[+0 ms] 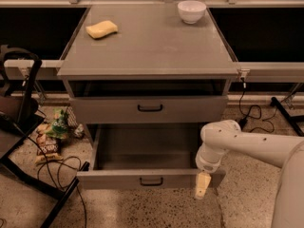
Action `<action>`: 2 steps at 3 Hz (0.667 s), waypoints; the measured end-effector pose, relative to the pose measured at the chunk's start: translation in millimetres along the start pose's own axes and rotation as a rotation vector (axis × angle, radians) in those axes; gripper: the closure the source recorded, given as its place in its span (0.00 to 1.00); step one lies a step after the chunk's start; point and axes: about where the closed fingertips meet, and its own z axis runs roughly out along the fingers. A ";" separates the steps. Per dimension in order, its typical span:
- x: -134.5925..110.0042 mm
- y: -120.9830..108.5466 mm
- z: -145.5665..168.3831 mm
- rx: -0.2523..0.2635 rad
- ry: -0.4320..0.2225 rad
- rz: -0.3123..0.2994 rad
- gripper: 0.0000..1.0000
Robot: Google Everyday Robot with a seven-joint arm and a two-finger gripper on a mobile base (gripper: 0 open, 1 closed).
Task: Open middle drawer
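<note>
Wide shallow grey metal middle drawer [118, 178] stood pulled out, lower centre. Pincer [202, 186] hung at drawer's right front corner; open or closed, cannot tell.

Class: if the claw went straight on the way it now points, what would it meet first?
Probably the speckled floor: the claw points downward at the right front corner of the middle drawer, though depth is unclear.

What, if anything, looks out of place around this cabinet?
Snack packets lie strewn on the floor left of the cabinet, among loose cables: litter, not storage. The middle drawer stands pulled out squarely; the pincer hangs at its front right corner.
</note>
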 end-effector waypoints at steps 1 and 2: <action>-1.1 0.9 4.5 -0.005 0.000 -0.005 0.00; 13.6 31.9 32.5 -0.068 0.006 0.007 0.19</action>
